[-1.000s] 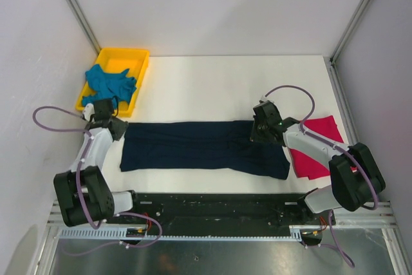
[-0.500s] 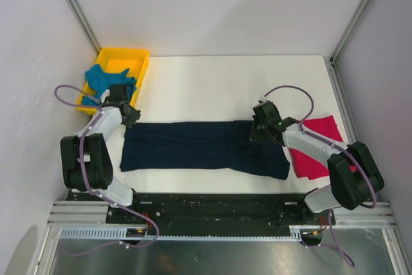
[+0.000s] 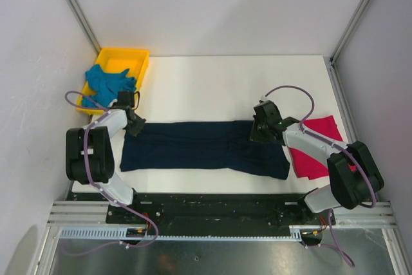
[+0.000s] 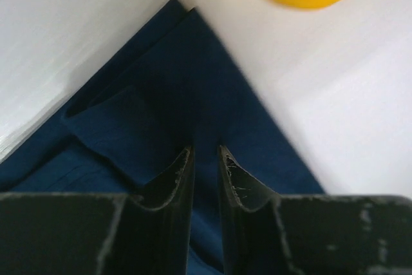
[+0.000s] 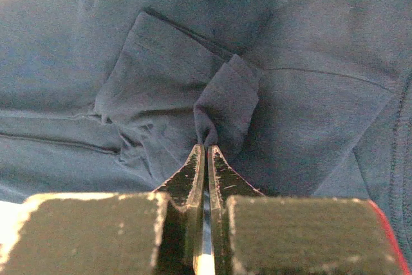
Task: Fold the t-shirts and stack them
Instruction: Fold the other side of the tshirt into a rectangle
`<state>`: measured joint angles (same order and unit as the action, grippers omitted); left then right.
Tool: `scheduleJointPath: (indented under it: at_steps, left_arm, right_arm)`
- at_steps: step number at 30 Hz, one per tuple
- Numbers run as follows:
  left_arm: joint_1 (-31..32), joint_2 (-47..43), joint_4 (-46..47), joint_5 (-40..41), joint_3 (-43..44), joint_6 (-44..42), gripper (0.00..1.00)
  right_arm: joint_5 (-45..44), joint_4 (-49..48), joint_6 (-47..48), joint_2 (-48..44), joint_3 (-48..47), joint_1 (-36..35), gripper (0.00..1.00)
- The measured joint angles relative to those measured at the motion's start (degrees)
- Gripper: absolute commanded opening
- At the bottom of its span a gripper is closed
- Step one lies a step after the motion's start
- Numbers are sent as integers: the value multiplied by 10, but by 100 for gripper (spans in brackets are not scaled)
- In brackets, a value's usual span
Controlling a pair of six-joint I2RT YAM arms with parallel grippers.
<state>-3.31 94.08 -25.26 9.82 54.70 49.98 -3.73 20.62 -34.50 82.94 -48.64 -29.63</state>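
From above, the navy t-shirt (image 3: 203,147) lies as a long flat band across the lower middle of the white table (image 3: 219,88). The crimson-pink t-shirt (image 3: 318,149) shows at lower right, just past the navy one's right end. The teal t-shirt (image 3: 109,83) is bunched in the yellow tray (image 3: 138,62) at upper left, spilling over its near rim. The left gripper (image 3: 133,123) sits at the band's upper left corner and the right gripper (image 3: 261,134) on its upper edge towards the right, but the overhead view hides both sets of jaws.

The wrist cameras show them. The left gripper's jaws stand a narrow gap apart over the navy corner, with blue cloth showing through the gap. The right gripper's jaws are pressed together, pinching a small raised fold of navy fabric.

A second ago the left gripper was just off the shirt's left edge; it has since swung down and in to that corner. The right gripper and all three shirts have not moved.
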Motion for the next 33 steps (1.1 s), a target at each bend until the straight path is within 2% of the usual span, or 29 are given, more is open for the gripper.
scheduleJointPath:
  at_steps: [12,19,33]
  left_arm:
    - [-31,-85,-22,6,-48,-4,26]
    - [-53,-88,-27,7,-80,-11,26]
    - [-70,-108,-30,7,-82,-31,25]
  right_arm:
    - [2,0,0,0,0,0,0]
    - [2,0,0,0,0,0,0]
    - [10,0,5,-1,0,2,1]
